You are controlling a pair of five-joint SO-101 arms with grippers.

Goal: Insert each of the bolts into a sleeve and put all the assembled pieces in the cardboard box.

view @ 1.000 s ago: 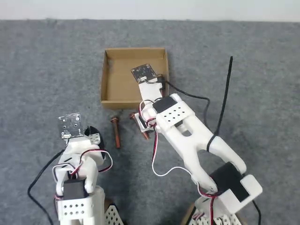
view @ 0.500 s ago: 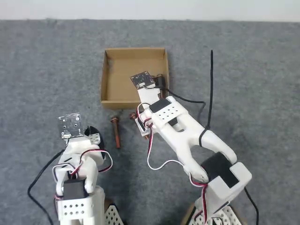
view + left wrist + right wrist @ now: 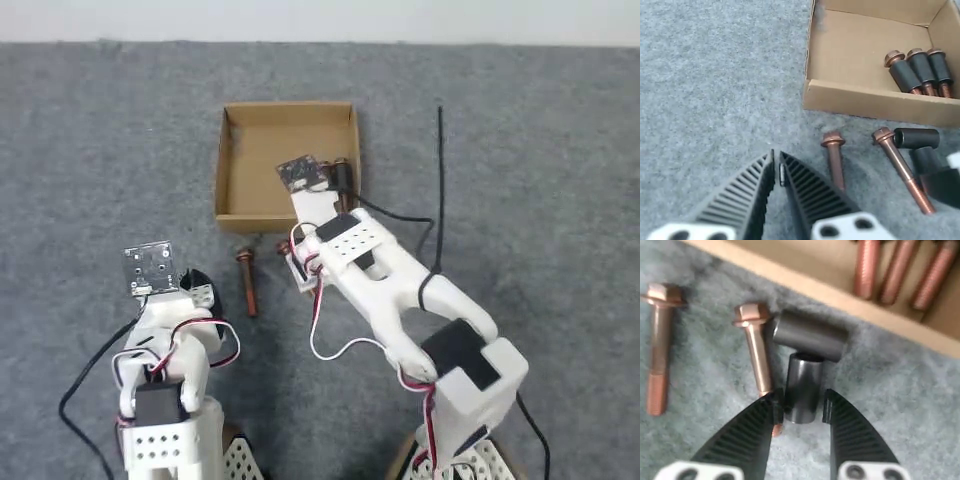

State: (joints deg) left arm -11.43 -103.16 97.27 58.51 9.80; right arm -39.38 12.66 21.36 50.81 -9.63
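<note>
My right gripper (image 3: 800,402) is open around a black sleeve (image 3: 803,385) that lies on the carpet just in front of the cardboard box (image 3: 232,165). A second sleeve (image 3: 810,335) lies crosswise at its far end, and a copper bolt (image 3: 757,350) lies beside it. Another loose bolt (image 3: 246,282) rests further left. Three assembled pieces (image 3: 920,72) lie together in the box's right corner. My left gripper (image 3: 776,159) is shut on nothing, low over the carpet, short of the bolts and to their left.
Grey carpet covers the table. The right arm (image 3: 400,285) stretches from the front right towards the box front wall (image 3: 875,102). A black cable (image 3: 440,170) rises to the right of the box. Open carpet lies left of the box.
The right arm has lowered at the box's front, bringing its gripper down around the sleeve. The left arm has stayed still.
</note>
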